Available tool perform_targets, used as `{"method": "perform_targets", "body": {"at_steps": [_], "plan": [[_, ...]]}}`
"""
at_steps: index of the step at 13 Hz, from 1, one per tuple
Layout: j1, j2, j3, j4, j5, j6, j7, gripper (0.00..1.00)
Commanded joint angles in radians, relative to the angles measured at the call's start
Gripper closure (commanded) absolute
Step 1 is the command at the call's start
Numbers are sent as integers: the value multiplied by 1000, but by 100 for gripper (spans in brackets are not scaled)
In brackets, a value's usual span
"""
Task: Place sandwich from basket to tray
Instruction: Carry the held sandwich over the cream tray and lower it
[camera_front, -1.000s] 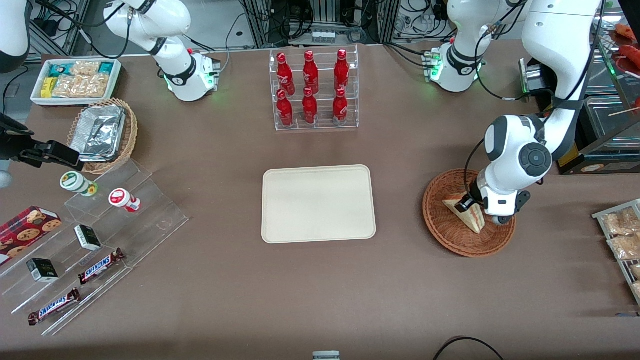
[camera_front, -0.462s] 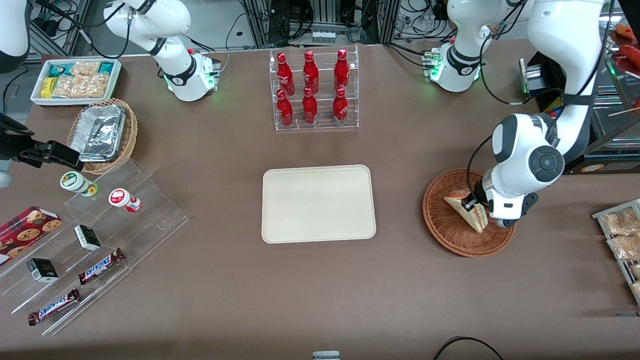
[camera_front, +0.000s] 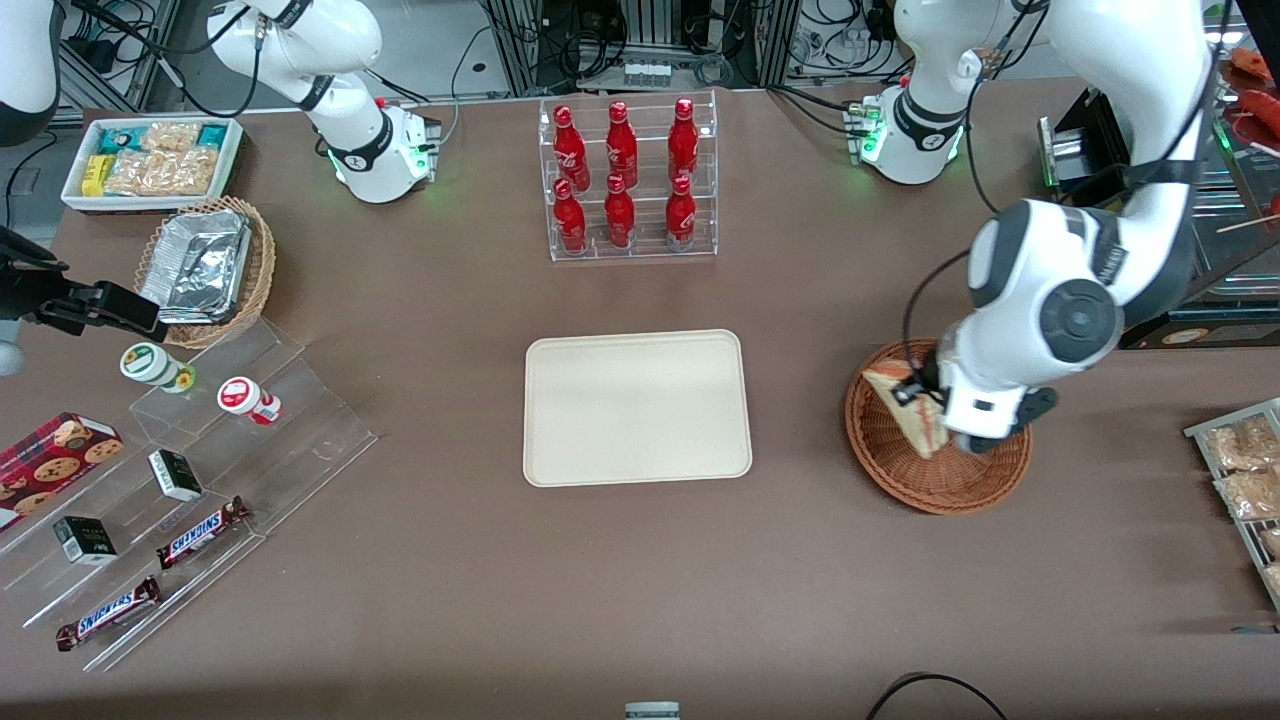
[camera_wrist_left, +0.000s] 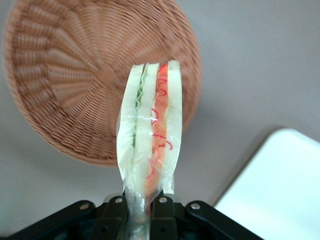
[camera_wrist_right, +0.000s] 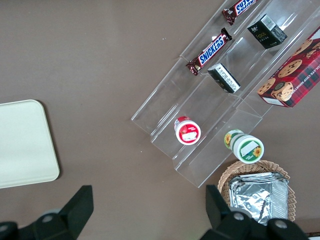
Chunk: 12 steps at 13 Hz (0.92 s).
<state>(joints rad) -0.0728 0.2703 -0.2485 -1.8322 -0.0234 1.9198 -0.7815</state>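
Observation:
My left gripper (camera_front: 925, 400) is shut on the sandwich (camera_front: 905, 408), a clear-wrapped wedge of pale bread with red and green filling. It holds the wedge in the air above the round reddish-brown wicker basket (camera_front: 900, 468). In the left wrist view the black fingers (camera_wrist_left: 116, 210) pinch the wrapped end of the sandwich (camera_wrist_left: 150, 130), with the basket (camera_wrist_left: 65, 95) below it. The cream tray (camera_front: 637, 407) lies flat at mid-table, beside the basket toward the parked arm's end; a corner of the tray (camera_wrist_left: 280, 190) shows in the left wrist view.
A clear rack of red bottles (camera_front: 627, 180) stands farther from the front camera than the tray. A wire rack of snack bags (camera_front: 1245, 480) sits at the working arm's end. A tan basket with foil container (camera_front: 205, 268), white snack box (camera_front: 152, 160) and clear stepped shelf (camera_front: 200, 480) lie toward the parked arm's end.
My left gripper has risen from the basket with the sandwich pinched in it and shifted slightly toward the tray. The basket stays in place.

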Motion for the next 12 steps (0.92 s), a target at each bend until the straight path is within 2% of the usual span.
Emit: {"method": "perform_targets", "body": {"at_steps": [1, 5, 9, 10, 12], "plan": [[-94, 58, -18, 59, 2, -8, 8, 100], [-243, 182, -18, 212, 4, -10, -5, 100], [-389, 317, -15, 382, 5, -8, -148, 100], [-424, 355, -12, 425, 22, -5, -182, 100], [-478, 418, -14, 470, 103, 30, -273, 100]]}}
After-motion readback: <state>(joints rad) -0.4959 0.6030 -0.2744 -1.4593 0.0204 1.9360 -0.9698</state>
